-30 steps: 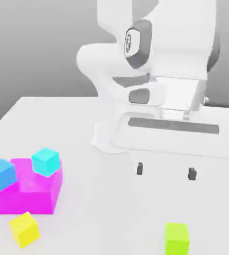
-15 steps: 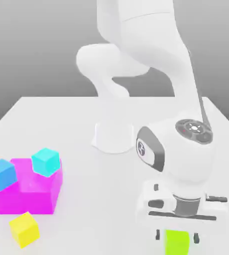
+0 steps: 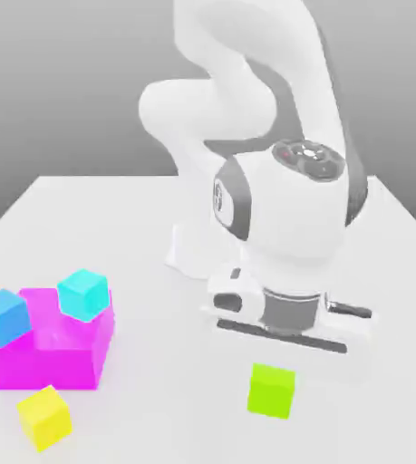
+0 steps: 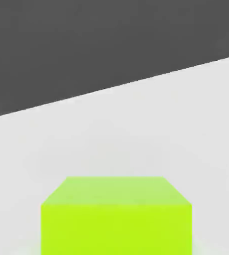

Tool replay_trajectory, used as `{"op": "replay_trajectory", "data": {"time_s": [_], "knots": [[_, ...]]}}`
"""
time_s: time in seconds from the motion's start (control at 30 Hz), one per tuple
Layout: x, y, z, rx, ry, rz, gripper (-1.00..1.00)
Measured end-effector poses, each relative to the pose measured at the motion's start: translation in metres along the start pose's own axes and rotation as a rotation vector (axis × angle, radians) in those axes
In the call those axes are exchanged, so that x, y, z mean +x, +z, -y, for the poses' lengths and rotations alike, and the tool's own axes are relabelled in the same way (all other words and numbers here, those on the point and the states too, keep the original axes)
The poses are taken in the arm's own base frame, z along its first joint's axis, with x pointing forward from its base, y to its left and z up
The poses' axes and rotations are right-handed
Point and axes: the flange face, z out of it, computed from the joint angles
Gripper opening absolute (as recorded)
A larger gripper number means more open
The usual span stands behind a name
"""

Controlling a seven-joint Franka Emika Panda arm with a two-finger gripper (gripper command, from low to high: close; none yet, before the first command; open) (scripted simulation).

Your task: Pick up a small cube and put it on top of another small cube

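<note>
Toward the exterior view's right, the gripper [image 3: 272, 367] of a white robot arm [image 3: 288, 213] is clamped on a small lime-green cube [image 3: 272, 391] above a pale bench [image 3: 175, 362]. The cube hangs slightly tilted beneath the hand. Toward the exterior view's left, a blue cube [image 3: 3, 317] and a cyan cube [image 3: 83, 294] appear at a larger magenta block [image 3: 48, 362], with a yellow cube [image 3: 44, 418] near its front.

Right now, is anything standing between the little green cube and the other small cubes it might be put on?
Nothing visible stands between the green cube and the yellow cube. The blue and cyan cubes have no obstacle visible above them.
</note>
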Motion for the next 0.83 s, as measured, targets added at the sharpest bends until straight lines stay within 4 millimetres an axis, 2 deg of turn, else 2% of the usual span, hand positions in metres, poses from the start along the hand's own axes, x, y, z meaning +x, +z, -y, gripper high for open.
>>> {"op": "replay_trajectory", "data": {"time_s": [0.03, 0.1, 0.17, 0.37, 0.53, 0.6, 0.7, 0.73, 0.83], "knots": [[0.024, -0.005, -0.015, -0.008, 0.072, -0.005, -1.0], [0.056, -0.016, -0.044, -0.02, 0.185, -0.013, -1.0], [0.079, -0.028, -0.071, -0.028, 0.285, -0.015, -1.0], [0.126, -0.058, -0.16, -0.027, 0.586, 0.013, -1.0], [0.144, -0.073, -0.236, 0.002, 0.836, 0.076, -1.0], [0.144, -0.059, -0.245, 0.008, 0.869, 0.087, -1.0], [0.142, -0.028, -0.246, 0.009, 0.879, 0.09, -1.0], [0.141, -0.017, -0.246, 0.009, 0.879, 0.089, 1.0], [0.141, -0.017, -0.246, 0.009, 0.879, 0.089, 1.0]]}}
